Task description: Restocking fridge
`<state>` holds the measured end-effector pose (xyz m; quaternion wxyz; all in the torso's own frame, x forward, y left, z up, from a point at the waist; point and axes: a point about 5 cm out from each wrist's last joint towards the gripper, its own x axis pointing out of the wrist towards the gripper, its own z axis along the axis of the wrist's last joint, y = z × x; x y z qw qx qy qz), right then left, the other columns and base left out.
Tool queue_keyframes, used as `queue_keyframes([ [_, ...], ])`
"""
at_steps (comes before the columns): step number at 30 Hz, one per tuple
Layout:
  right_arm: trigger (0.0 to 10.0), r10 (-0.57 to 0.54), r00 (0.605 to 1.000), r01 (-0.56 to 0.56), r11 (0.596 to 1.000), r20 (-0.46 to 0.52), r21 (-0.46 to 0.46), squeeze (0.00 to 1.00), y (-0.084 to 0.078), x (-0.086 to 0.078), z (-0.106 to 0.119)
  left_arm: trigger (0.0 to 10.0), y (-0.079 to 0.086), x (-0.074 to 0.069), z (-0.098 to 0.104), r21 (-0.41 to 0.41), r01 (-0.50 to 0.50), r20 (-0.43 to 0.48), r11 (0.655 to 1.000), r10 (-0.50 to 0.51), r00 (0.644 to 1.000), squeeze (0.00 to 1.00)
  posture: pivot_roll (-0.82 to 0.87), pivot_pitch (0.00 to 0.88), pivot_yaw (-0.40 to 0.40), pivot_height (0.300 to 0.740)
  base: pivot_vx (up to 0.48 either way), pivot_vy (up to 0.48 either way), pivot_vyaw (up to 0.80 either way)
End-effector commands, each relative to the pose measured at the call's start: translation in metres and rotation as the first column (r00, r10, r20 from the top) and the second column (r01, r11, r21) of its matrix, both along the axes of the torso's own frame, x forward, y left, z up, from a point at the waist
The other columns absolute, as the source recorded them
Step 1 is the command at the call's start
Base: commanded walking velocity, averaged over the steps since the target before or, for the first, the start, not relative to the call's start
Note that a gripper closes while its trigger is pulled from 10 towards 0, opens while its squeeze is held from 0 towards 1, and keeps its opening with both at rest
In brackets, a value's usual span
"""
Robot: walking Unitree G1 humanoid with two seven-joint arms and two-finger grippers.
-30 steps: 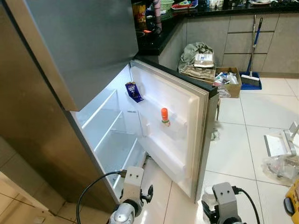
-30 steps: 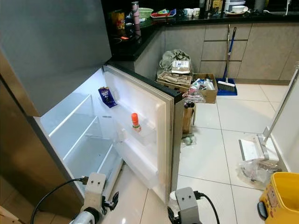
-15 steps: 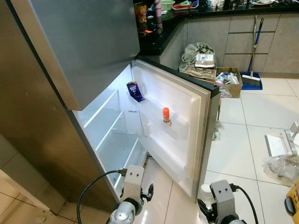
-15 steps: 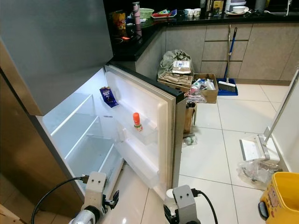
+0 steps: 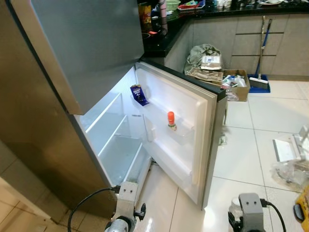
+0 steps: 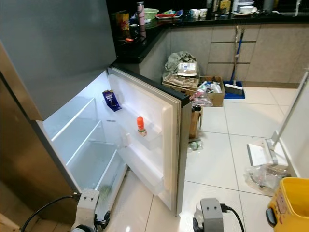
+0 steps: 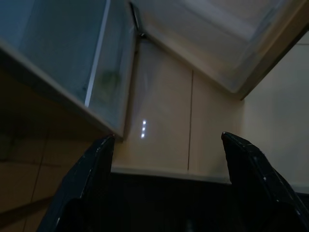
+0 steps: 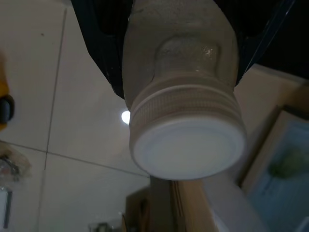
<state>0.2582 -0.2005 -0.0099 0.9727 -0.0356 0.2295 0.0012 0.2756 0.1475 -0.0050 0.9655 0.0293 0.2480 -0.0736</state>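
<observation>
The fridge [image 5: 58,96] stands with its lower door [image 5: 178,130] swung wide open, the lit compartment showing bare glass shelves [image 6: 82,130]. On the door's inner racks, a small bottle with an orange cap [image 5: 171,119] sits upright in the upper rack, and a blue carton [image 5: 138,94] leans in the same rack close to the hinge side.

The left hand [image 7: 166,145] hangs well above the tiled floor [image 5: 241,159] beside the fridge's bottom corner, its two black fingers [image 7: 91,169] spread well apart with nothing between them. The right hand [image 8: 181,58] is clamped on a pale jar with a white screw lid [image 8: 186,145], the lid pointing back toward the wrist, held over the floor in front of the open door.

Further back, a cardboard box [image 5: 236,82] of clutter and a heap of cloth [image 5: 203,52] sit against the cabinets, a broom [image 5: 260,53] leans there too, and the dark countertop [image 5: 164,38] carries bottles and dishes. A yellow bin [image 6: 289,203] sits at the right.
</observation>
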Motion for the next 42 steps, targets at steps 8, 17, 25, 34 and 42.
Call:
queue_keyframes([
  [8, 10.0, 0.098, 0.993, -0.096, 0.995, 0.064, -0.021, 0.00, 0.017, 0.015, 0.011, 10.0, -0.011, 0.003, 0.001, -0.061, -0.038, 0.004, 0.997, 0.038, 0.999, 0.00, -0.11, 0.046, 0.061, 0.740, 0.000, 0.000, 0.00],
  [17, 10.0, 0.105, 0.991, -0.104, 0.994, 0.077, -0.020, 0.00, 0.021, 0.020, 0.014, 10.0, -0.012, 0.008, 0.002, -0.046, -0.014, -0.009, 0.999, 0.013, 1.000, 0.00, -0.11, 0.030, 0.070, 0.740, 0.000, 0.000, 0.00],
  [25, 10.0, 0.099, 0.991, -0.098, 0.995, 0.089, -0.018, 0.00, 0.021, 0.026, 0.016, 10.0, -0.014, 0.010, 0.004, -0.054, -0.011, -0.002, 0.998, 0.011, 1.000, 0.00, -0.11, 0.009, 0.077, 0.740, -0.321, 0.000, 0.00],
  [34, 10.0, 0.092, 0.991, -0.091, 0.996, 0.098, -0.016, 0.00, 0.022, 0.027, 0.017, 10.0, -0.015, 0.012, 0.006, -0.061, 0.006, 0.004, 0.998, -0.006, 1.000, 0.00, -0.11, 0.000, 0.092, 0.740, -0.378, 0.000, 0.00],
  [42, 10.0, 0.087, 0.991, -0.086, 0.996, 0.101, -0.015, 0.00, 0.020, 0.024, 0.015, 10.0, -0.016, 0.011, 0.005, -0.059, 0.020, 0.001, 0.998, -0.020, 1.000, 0.00, -0.11, 0.000, 0.098, 0.740, -0.379, 0.000, 0.00],
])
